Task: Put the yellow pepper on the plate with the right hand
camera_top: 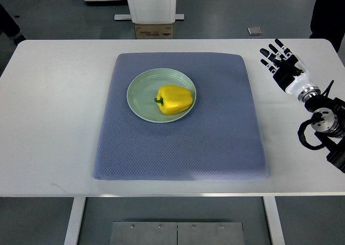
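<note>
The right hand (284, 68) is hovering apart, fingers (280, 44) spread and empty, while the yellow pepper (175, 99) is sitting near the plate's middle, likely to stay on if jolted.

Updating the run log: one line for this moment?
yellow pepper: lying on plate | right hand: open, empty, right of mat | left hand: not in view

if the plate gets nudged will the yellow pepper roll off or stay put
Probably stays: the yellow pepper lies on its side, lobed and blocky, so it should rock, not roll. Its glossy skin may slide on the smooth green plate, though the rim likely stops it.
</note>
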You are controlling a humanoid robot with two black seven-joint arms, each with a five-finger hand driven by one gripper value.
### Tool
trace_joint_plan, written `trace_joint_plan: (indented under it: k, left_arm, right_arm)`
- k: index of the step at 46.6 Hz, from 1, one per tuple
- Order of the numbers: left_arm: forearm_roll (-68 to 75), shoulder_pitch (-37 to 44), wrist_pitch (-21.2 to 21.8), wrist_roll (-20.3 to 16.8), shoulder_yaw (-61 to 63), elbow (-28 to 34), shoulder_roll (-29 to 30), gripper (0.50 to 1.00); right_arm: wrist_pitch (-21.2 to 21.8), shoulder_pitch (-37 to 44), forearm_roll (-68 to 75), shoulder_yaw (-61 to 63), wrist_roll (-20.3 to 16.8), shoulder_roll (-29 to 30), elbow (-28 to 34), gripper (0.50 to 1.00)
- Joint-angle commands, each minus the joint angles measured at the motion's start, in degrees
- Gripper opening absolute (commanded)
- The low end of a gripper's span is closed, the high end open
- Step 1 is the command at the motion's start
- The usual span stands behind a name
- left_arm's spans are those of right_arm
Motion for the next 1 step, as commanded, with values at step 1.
trace_joint_plan:
  k: [1]
  left_arm:
    - [0.0,-0.1,0.0,0.0,0.0,0.0,0.0,1.000]
  right_arm:
    - [0.0,-0.2,0.1,-0.1,0.0,0.1,0.0,1.000]
